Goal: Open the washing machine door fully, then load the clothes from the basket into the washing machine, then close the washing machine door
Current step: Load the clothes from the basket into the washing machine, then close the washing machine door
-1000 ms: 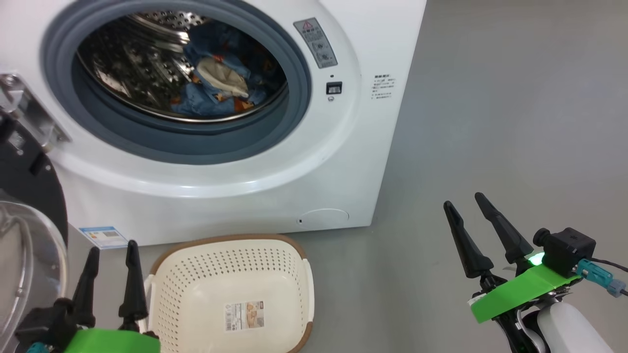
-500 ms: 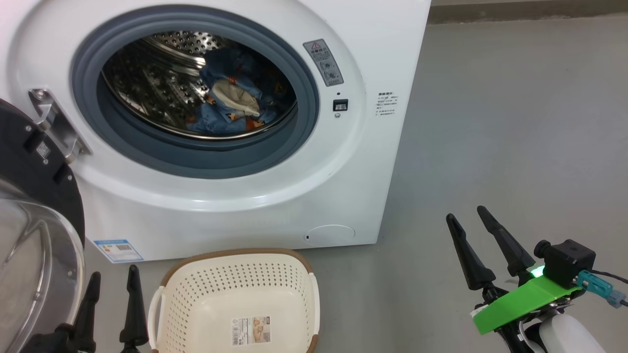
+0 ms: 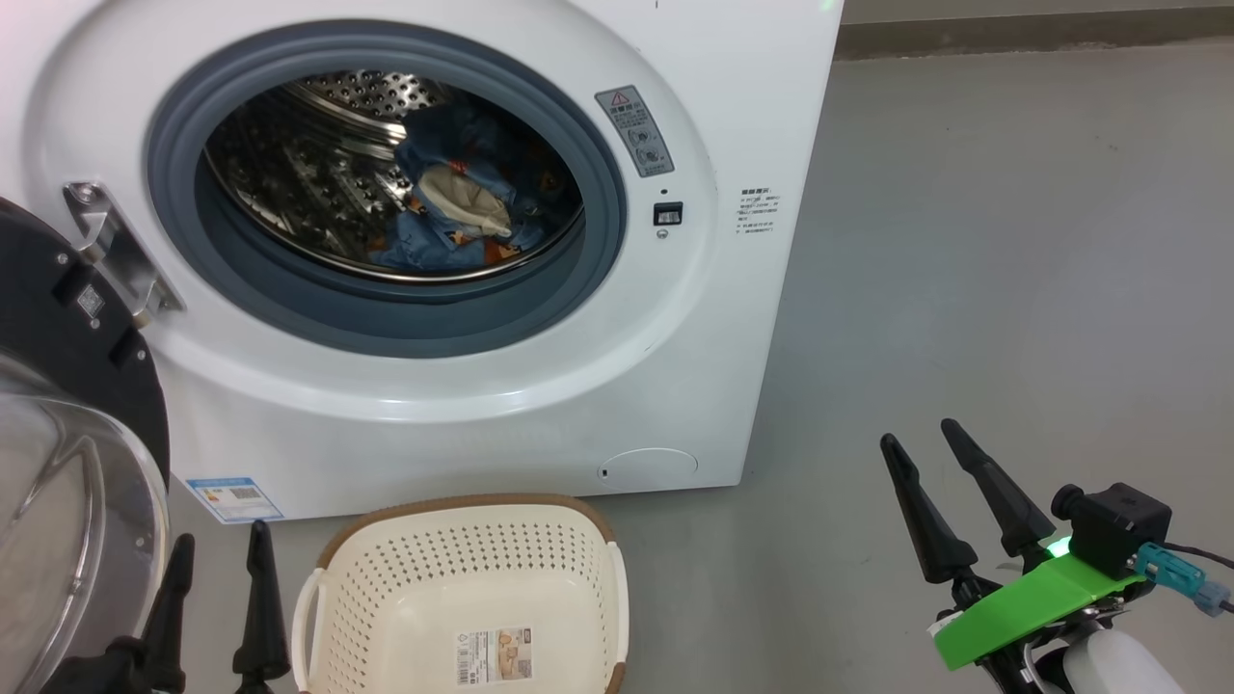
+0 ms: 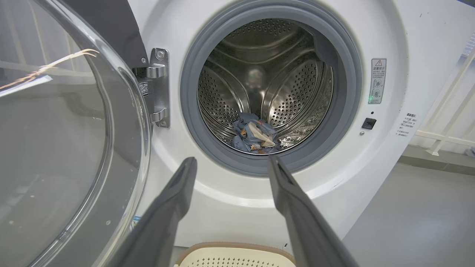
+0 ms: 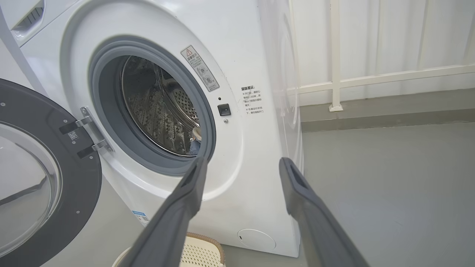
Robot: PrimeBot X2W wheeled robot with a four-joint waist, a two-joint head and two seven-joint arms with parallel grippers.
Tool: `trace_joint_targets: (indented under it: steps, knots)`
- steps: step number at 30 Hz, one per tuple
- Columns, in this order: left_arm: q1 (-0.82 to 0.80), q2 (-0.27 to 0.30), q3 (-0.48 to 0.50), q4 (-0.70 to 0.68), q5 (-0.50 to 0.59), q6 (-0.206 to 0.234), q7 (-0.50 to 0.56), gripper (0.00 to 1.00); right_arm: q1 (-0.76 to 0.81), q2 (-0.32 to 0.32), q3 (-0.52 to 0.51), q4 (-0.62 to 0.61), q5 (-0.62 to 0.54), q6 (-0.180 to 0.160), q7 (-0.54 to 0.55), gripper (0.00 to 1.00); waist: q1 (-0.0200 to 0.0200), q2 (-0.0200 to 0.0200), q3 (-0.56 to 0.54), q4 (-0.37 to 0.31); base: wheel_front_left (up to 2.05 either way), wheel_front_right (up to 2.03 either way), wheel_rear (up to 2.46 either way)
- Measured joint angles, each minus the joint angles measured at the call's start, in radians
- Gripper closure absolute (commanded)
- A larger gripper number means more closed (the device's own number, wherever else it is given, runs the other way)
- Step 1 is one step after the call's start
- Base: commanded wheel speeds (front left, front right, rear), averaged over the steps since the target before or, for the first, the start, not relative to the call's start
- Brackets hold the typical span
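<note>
Here, a big white washing machine (image 3: 482,424) is standing on a grey floor (image 3: 964,241), and the head view is looking down at its front. The washing machine door (image 3: 77,453), round and glossy black with a bulging clear glass bowl, is hanging wide open on a metal hinge (image 3: 116,251) at the left of the opening. It is swung out toward the robot. A grey rubber gasket (image 3: 386,318) is ringing the round opening, and behind it the perforated steel drum (image 3: 318,183) is showing.

The clothes (image 3: 453,207) are lying inside the drum, low down. They are crumpled blue fabric with an orange-brown print, with a cream-white piece resting on top. The basket (image 3: 453,559), cream plastic with perforated walls and a brown rim, is sitting on the floor just in front of the machine, below the opening. A paper label (image 3: 494,653) is showing on its bottom. A blue sticker (image 3: 234,498) is showing at the machine's lower left corner, near the door.

The left gripper (image 3: 221,540) is hovering low at the left, between the open door and the basket. Its two dark fingers are spread wide apart and gripping nothing. In the left wrist view those fingers are pointing toward the drum opening.

The right gripper (image 3: 918,434) is hovering at the lower right over bare floor, well apart from the machine and the basket. Its fingers are likewise spread wide and carrying nothing. A green bracket (image 3: 1041,598) is sitting at its wrist beside a small black camera (image 3: 1118,516).
</note>
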Motion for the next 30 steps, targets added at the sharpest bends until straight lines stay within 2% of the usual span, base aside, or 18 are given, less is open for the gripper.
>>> trace_joint_targets:
  steps: [30]
  knots:
    - [0.015,-0.013,0.013,-0.002,0.009,-0.017,0.000,0.00,0.000,-0.014,0.008,0.010,0.000,0.000,0.000,0.00,0.0000,0.0000,-0.016,-0.004,0.00,0.00,0.00]
